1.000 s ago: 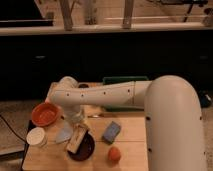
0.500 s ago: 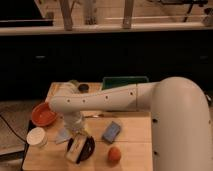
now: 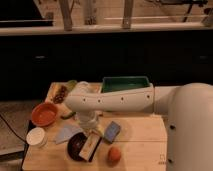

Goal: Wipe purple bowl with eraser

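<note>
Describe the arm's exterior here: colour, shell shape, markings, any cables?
The arm is off-white, with smooth rounded tubular shells that swell into a big bulbous segment on the right. A few small dark dots run along the forearm. No loose cables or lettering show. The gripper, just above the eraser and purple bowl, looks pale like the arm.

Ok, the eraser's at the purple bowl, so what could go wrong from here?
The eraser is held over one side of the purple bowl, off centre, so pressure from the end effector just above it may tip or slide the bowl. The orange fruit and blue block lie close by; a wide wipe could knock them.
</note>
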